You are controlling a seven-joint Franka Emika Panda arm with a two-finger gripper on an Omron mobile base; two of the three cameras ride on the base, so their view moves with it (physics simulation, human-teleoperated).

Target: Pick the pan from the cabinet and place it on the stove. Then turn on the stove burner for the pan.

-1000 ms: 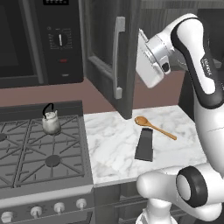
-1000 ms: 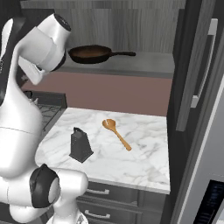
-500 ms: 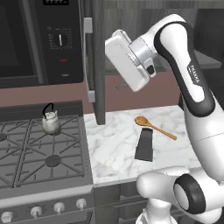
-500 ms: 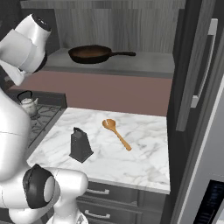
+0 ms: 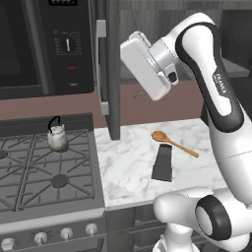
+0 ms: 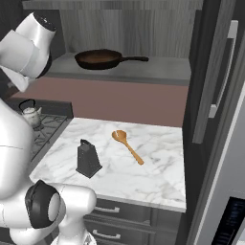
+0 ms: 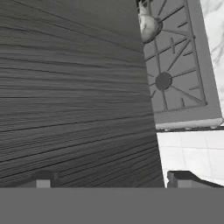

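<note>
Right base view shows the pan [image 6: 99, 59] untouched on the shelf of the opened cabinet [image 6: 143, 72], only the kettle on the stove [image 5: 44, 172], while the gripper's [image 7: 109, 179] wide-spread fingers hold nothing.

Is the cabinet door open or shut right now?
Open: the cabinet shows its shelf with the pan on it.

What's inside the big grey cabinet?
On the shelf inside the cabinet sits the pan, handle pointing toward the open right door. Anything higher up is cut off by the picture's top edge.
</note>
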